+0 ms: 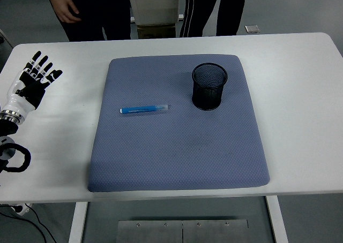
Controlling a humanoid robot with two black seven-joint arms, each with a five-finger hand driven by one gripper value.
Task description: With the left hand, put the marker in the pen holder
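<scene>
well, my left hand point(36, 78) hovers over the white table point(300, 82) at its left side, fingers spread apart and holding nothing. right of it a dimpled blue-grey mat point(177, 152) carries the blue marker point(143, 109) lying flat, then an upright black mesh pen holder point(209, 86). two people point(96, 7) stand behind the far edge.

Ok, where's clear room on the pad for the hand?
Bare pad below the marker to the near edge. Tighter beside the holder and left of the marker. Left hand waits open, off the pad.
</scene>
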